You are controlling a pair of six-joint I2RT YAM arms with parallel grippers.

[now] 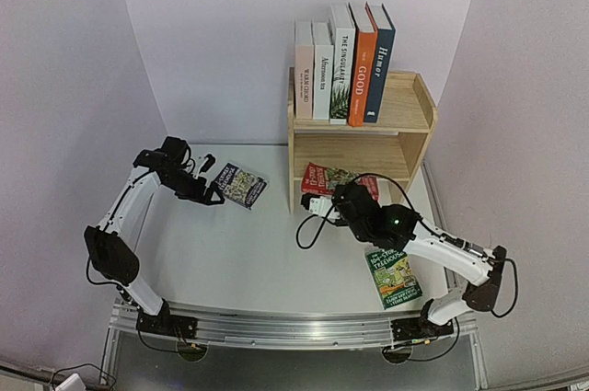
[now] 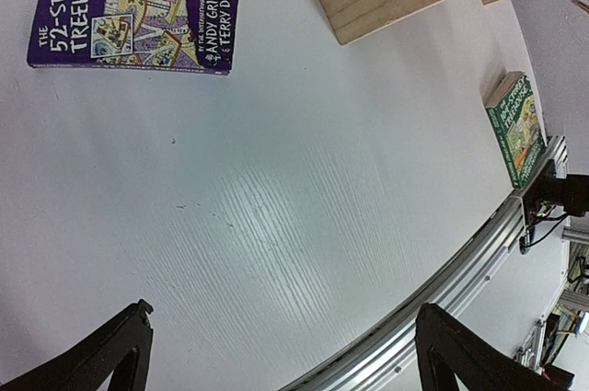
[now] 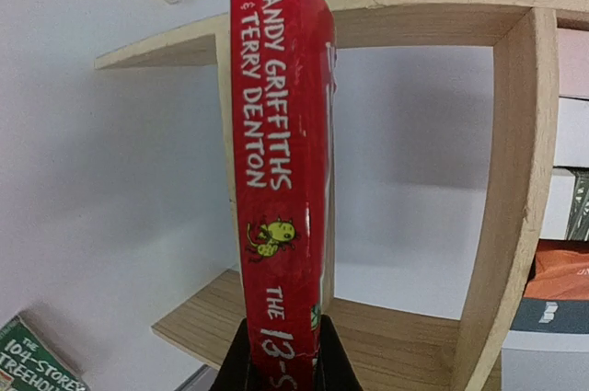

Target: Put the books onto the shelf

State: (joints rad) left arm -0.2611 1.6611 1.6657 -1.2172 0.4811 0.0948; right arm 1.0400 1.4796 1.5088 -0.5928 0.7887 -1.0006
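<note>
The right hand (image 1: pixel 324 204) pinches the red book (image 3: pixel 281 179) before the left panel of the shelf (image 1: pixel 409 106). The left hand (image 1: pixel 212 194), spread wide, hovers beside the purple book (image 1: pixel 241 185) on the desk (image 1: pixel 239 253); a green book (image 1: pixel 394 278) lies near right.

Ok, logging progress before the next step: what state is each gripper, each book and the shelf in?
left gripper: open, empty.
right gripper: shut on red book.
red book: held in front of shelf.
purple book: flat on table.
green book: flat on table.
five upright books: standing atop shelf.
</note>
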